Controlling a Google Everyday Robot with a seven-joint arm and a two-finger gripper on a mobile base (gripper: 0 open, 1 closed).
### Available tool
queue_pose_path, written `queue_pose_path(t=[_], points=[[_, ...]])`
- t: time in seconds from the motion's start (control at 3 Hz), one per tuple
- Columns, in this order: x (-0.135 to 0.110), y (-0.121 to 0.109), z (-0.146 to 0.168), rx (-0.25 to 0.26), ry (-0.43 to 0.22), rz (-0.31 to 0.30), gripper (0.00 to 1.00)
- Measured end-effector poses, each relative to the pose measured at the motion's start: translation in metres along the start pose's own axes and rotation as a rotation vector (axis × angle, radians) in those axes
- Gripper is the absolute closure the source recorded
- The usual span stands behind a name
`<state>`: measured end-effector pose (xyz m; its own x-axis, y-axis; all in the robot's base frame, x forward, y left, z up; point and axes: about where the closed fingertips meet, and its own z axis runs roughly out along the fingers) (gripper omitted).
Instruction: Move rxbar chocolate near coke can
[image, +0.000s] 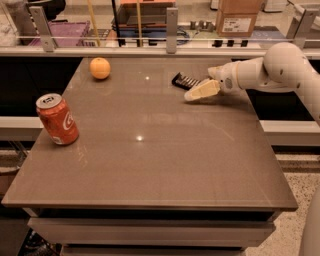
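The rxbar chocolate (185, 81) is a small flat black bar with pale stripes. It lies on the far right part of the brown table (165, 165). My gripper (201, 91) reaches in from the right and sits low over the table, right at the bar's near right end. Whether it touches the bar I cannot tell. The coke can (57, 119), red with a silver top, stands near the table's left edge, far from the bar and the gripper.
A round orange fruit (100, 68) sits at the table's far left corner. A rail with metal posts (172, 24) runs behind the far edge. A cardboard box (239, 16) stands beyond it.
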<state>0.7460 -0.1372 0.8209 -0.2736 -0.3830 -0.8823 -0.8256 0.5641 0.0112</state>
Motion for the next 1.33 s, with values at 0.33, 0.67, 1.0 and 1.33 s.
queue_pose_path(t=[0.33, 0.67, 1.0, 1.33], points=[[-0.0001, 0.0016, 0.002, -0.005, 0.001, -0.001, 0.25], [0.0, 0.0031, 0.0052, -0.01, 0.001, -0.001, 0.48], [0.0, 0.0047, 0.0086, -0.016, 0.002, -0.001, 0.71], [0.0, 0.0052, 0.0096, -0.017, 0.002, -0.001, 0.95]])
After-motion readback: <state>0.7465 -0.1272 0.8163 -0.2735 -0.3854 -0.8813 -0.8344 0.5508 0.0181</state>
